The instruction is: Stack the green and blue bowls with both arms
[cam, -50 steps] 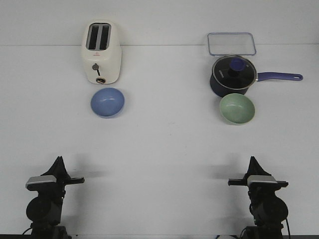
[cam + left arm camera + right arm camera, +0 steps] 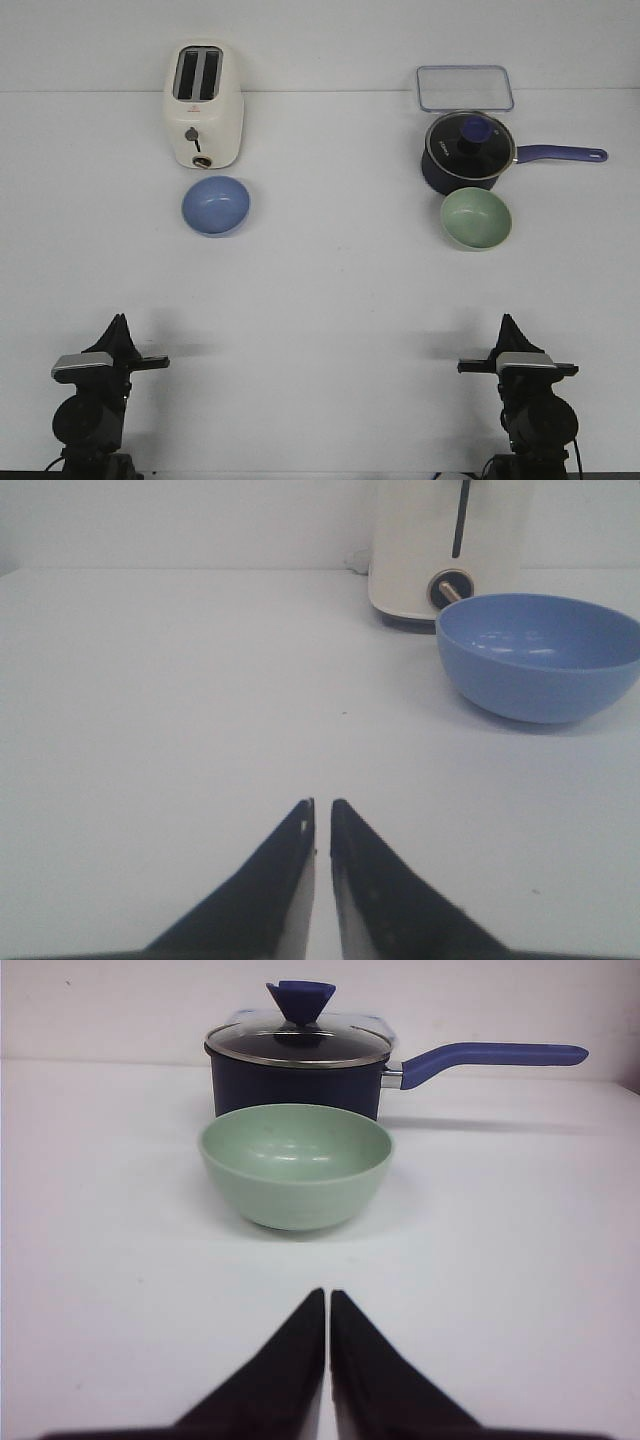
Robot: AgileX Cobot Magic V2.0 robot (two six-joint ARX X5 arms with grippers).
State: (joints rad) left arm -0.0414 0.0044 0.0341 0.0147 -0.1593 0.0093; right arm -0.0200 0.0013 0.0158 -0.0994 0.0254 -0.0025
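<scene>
The periwinkle blue bowl sits upright on the white table in front of the toaster, at the left. It also shows in the left wrist view. The pale green bowl sits upright just in front of the saucepan, at the right, and shows in the right wrist view. My left gripper is shut and empty near the front left edge, far from the blue bowl; it shows in its own wrist view. My right gripper is shut and empty at the front right, well short of the green bowl.
A cream toaster stands behind the blue bowl. A dark navy saucepan with a glass lid and a blue handle pointing right stands behind the green bowl. A clear rectangular container lies at the back right.
</scene>
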